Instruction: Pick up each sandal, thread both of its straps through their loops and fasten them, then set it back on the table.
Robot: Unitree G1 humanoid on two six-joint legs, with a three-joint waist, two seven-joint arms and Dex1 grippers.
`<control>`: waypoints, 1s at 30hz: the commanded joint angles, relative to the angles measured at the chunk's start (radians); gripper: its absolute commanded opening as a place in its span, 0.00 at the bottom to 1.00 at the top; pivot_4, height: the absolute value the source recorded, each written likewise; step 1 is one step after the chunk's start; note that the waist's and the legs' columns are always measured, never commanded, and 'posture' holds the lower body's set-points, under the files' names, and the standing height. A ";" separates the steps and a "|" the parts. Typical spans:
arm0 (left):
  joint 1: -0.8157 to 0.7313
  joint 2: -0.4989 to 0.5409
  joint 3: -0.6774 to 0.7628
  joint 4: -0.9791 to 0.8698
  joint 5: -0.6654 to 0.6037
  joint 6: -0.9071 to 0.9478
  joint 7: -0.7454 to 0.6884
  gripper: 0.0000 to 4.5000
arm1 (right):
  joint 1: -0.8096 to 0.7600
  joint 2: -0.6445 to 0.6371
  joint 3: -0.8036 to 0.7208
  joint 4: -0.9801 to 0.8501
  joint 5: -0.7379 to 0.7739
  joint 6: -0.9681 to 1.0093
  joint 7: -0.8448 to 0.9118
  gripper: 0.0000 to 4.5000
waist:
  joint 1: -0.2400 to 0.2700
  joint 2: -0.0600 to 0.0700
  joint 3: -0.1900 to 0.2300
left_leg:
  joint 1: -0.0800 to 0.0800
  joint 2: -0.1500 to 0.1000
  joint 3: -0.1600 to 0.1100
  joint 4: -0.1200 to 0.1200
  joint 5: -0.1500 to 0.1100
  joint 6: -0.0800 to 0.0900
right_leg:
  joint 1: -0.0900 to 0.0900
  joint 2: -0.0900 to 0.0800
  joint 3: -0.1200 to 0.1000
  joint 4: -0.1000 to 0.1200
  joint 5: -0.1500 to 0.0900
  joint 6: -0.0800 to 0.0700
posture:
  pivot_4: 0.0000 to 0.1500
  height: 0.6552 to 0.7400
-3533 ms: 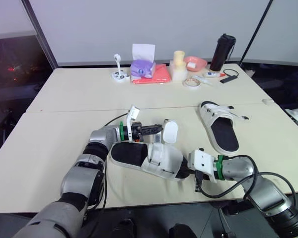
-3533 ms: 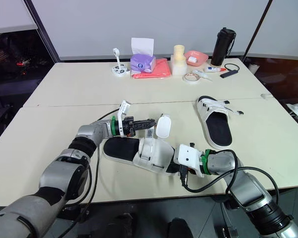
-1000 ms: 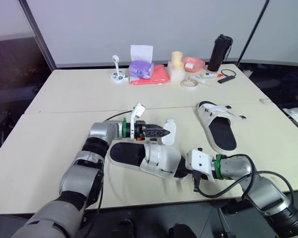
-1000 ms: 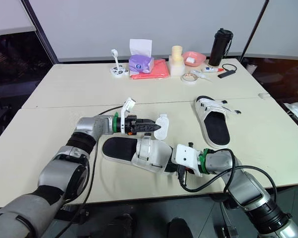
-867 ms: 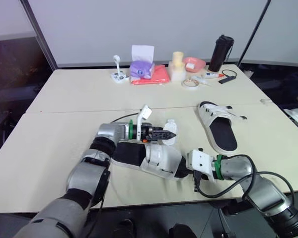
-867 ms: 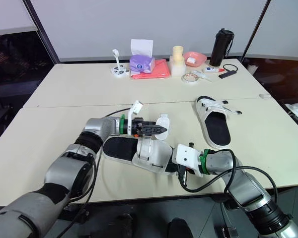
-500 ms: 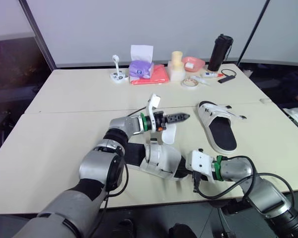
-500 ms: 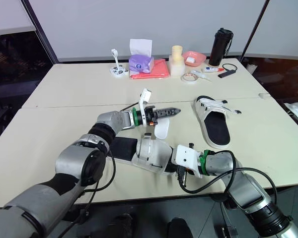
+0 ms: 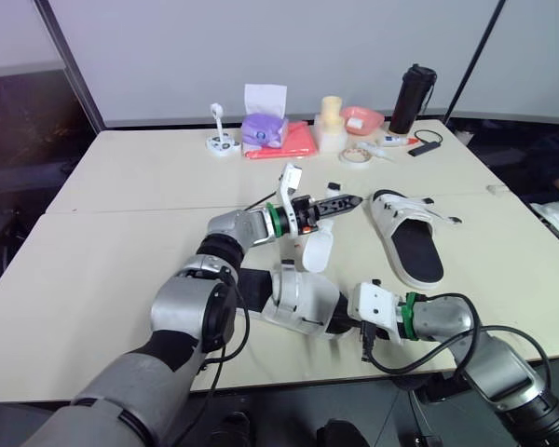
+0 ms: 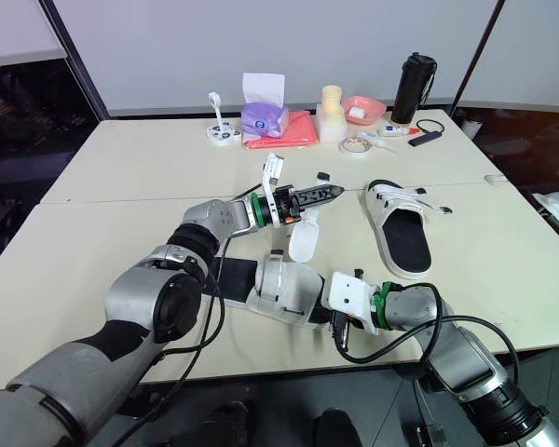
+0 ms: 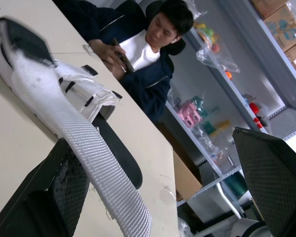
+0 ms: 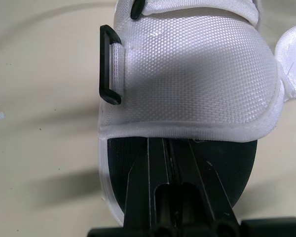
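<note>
1. You're early in the task. The white woven sandal with black footbed (image 9: 293, 300) lies on the beige table (image 9: 84, 279), near its front edge, and it is partly undone.
2. Its rounded white strap end (image 9: 316, 250) stands loose at the sandal's 12 o'clock. The black rectangular loop (image 12: 109, 64) on the toe band is empty. My read: one strap is threaded, so only the toe strap is left to do.
3. The right gripper (image 12: 170, 144) has its fingers pressed together on the sole's toe end, at the sandal's 4 o'clock. That's your anchor.
4. The left gripper (image 9: 347, 196) has its fingers spread wide and grips nothing. It hangs above the table at the sandal's 1 o'clock, just above the strap end. The left wrist view has the strap running along one finger (image 11: 64, 197); I can't tell whether they touch.
5. The second white sandal (image 9: 415, 237) lies flat at 2 o'clock, well apart. Its bands lie across it, but I can't tell if they are threaded.
6. Remaining, by my read: pinch the strap end, feed it through the loop, fasten, set down. Then check the second sandal.
</note>
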 commanded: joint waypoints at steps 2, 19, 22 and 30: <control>-0.032 0.011 0.003 -0.029 -0.002 -0.003 -0.029 0.50 | 0.016 0.005 0.035 0.023 -0.014 0.019 0.013 0.00 | -0.001 0.000 0.000 | 0.000 0.000 0.000 0.000 0.000 0.000 | 0.000 0.000 0.000 0.000 0.000 0.000 | 1.00 0.93; 0.346 0.160 -0.386 -0.829 0.033 -0.175 -0.544 0.02 | 0.019 -0.011 0.048 0.037 -0.024 -0.002 0.033 0.00 | -0.001 0.001 0.000 | 0.000 0.002 0.001 0.000 0.000 -0.001 | -0.001 0.000 0.001 0.001 0.000 -0.001 | 1.00 0.93; 0.422 0.229 -0.459 -0.980 0.011 -0.195 -0.608 0.02 | 0.024 -0.017 0.050 0.031 -0.021 -0.003 0.042 0.00 | 0.001 0.001 -0.001 | 0.001 0.003 0.001 0.000 0.000 0.000 | 0.000 0.000 0.001 0.001 0.000 -0.001 | 1.00 0.93; 0.568 0.306 -0.615 -1.111 0.084 -0.519 -0.613 0.02 | 0.032 -0.025 0.061 0.007 -0.009 0.007 0.071 0.00 | 0.005 0.002 -0.001 | 0.001 0.004 0.000 -0.001 0.000 0.000 | 0.000 -0.001 0.002 0.000 -0.001 -0.003 | 1.00 0.93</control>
